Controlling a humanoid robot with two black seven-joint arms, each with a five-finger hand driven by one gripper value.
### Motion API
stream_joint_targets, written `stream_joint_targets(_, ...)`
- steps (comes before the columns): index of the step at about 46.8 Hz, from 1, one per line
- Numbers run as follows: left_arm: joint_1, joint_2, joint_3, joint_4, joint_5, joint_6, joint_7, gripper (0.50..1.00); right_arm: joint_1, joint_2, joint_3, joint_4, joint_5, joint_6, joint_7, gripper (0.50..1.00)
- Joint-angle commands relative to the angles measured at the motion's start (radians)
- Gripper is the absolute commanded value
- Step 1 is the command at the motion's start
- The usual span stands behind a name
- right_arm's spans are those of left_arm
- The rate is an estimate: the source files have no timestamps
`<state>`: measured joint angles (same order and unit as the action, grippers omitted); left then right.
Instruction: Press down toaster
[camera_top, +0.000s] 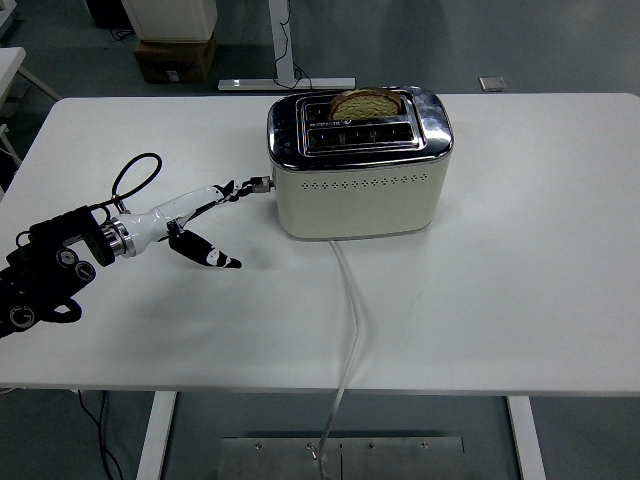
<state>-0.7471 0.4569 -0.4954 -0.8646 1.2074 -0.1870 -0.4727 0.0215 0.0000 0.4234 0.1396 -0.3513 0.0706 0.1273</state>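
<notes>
A cream-coloured toaster (358, 165) with a chrome top stands on the white counter (520, 260), toward the far side and slightly right of centre. A slice of bread (367, 102) sits in the rear slot, with only its upper crust showing above the chrome. The front slot appears dark; its contents cannot be made out. A row of small vent holes runs along the near face of the toaster.

A white cord (350, 320) leaves the base of the toaster at the near side, crosses the counter toward the near edge and drops over it to the floor.

The lever (262, 183) projects from the left end of the toaster, roughly at mid-height on that side.

The left hand (195, 215) reaches in from the left edge, its black forearm low over the counter near the left side. The fingers (222, 192) are extended, not curled around anything: the upper ones stretch toward the toaster, with their tips at the lever and apparently touching it. A lower finger points down and to the right, its dark tip just above the counter, well short of the toaster. A black cable loop (135, 172) arches above the wrist.

The right arm does not appear in the head view.

Beyond the far edge, a cardboard box (175, 55) and a white stand leg (283, 50) are on the floor.
</notes>
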Motion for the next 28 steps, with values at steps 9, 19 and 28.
stream_joint_targets(9, 0.002, -0.021, 0.000, 0.030, -0.002, 0.000, 0.000, 1.000, 0.000, 0.000, 0.000, 0.000, 0.000, 0.000, 0.000, 1.000)
stream_joint_targets(19, 0.008, -0.027, 0.000, 0.045, -0.002, 0.000, 0.000, 1.000, 0.000, 0.000, 0.000, 0.000, 0.000, 0.000, 0.000, 1.000)
stream_joint_targets(28, 0.015, -0.029, 0.000, 0.047, -0.005, 0.000, 0.000, 1.000, 0.000, 0.000, 0.000, 0.000, 0.000, 0.000, 0.000, 1.000)
